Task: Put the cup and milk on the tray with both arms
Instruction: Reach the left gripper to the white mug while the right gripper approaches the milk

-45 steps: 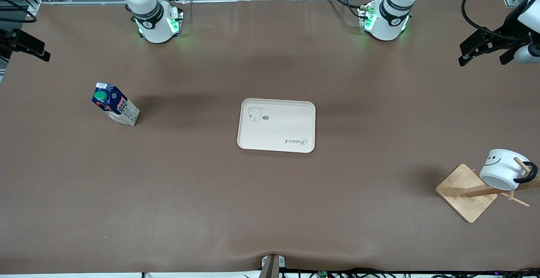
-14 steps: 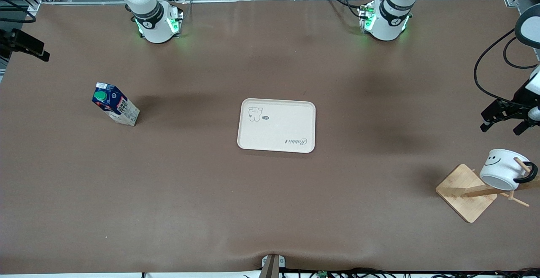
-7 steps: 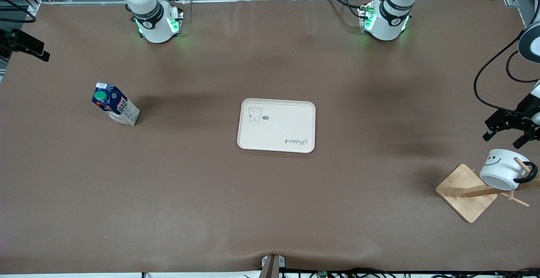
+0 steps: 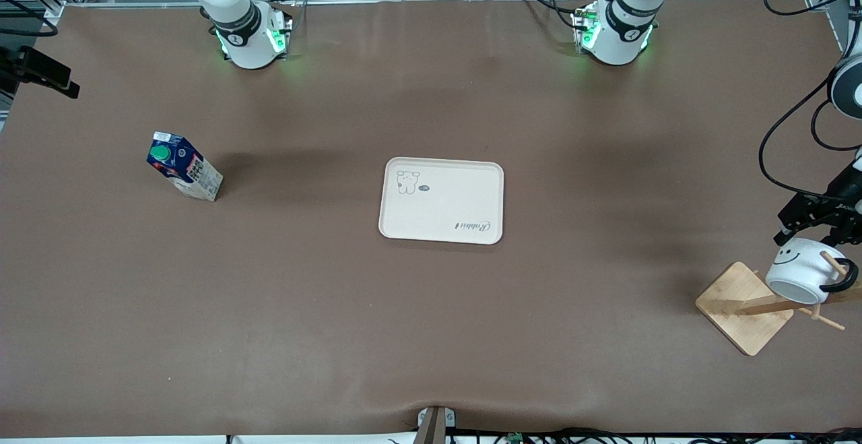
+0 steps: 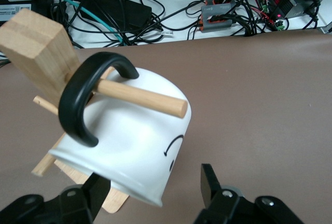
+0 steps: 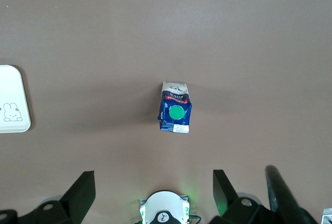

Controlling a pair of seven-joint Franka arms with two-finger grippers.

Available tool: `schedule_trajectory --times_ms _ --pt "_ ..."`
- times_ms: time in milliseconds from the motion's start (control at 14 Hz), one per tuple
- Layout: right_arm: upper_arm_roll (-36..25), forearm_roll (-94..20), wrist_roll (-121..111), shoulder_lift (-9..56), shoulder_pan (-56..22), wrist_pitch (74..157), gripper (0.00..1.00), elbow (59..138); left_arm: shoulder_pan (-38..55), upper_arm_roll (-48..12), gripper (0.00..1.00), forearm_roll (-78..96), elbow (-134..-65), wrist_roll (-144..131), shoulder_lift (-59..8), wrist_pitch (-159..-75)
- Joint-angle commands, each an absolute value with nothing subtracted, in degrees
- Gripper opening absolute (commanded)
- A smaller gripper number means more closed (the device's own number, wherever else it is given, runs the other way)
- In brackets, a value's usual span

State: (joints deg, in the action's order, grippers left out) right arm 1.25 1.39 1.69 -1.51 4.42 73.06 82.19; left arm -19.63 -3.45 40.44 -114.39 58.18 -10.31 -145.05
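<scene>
Straddling the cup (image 5: 129,146), left end effector (image 5: 155,195) gapes; right end effector (image 6: 153,195) gapes.

The brown-covered desk (image 4: 323,323) carries a flat cream-beige rectangular tray (image 4: 441,200), a dark-blue-topped gable milk carton (image 4: 184,174) directly under the right end effector (image 6: 154,195), and a square wooden rack base (image 4: 744,307) beneath the left end effector (image 4: 817,227).

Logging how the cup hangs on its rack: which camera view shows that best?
The left wrist view: the cup fills it, its black handle looped over a wooden peg. The front view shows it small, at the left arm's end of the table. The right wrist view misses it.
</scene>
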Motion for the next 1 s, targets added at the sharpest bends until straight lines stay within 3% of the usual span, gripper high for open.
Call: schedule_trajectory --times_ms 0,429,571,786,929 --pt "1.41 1.67 1.32 -2.38 4.22 73.56 1.00 81.83 -19.86 -3.78 0.69 43.50 -112.50 61.43 -11.86 -145.28" --pt "1.41 1.76 1.41 -0.62 3.61 73.83 1.00 81.65 -19.25 -4.04 0.36 44.38 -112.32 61.70 -12.57 -145.28" --pt "1.41 2.54 1.23 2.00 1.77 73.39 1.00 81.74 -19.16 -4.92 0.31 43.42 -112.06 61.79 -12.66 -145.02" --pt "1.32 2.81 1.40 5.43 1.49 72.95 1.00 82.18 -19.16 -5.45 0.06 43.15 -112.06 63.09 -12.57 -144.32" --pt "1.14 2.81 0.97 6.86 2.37 73.04 1.00 82.09 -19.16 -5.71 0.00 43.15 -112.06 64.24 -12.48 -144.23"
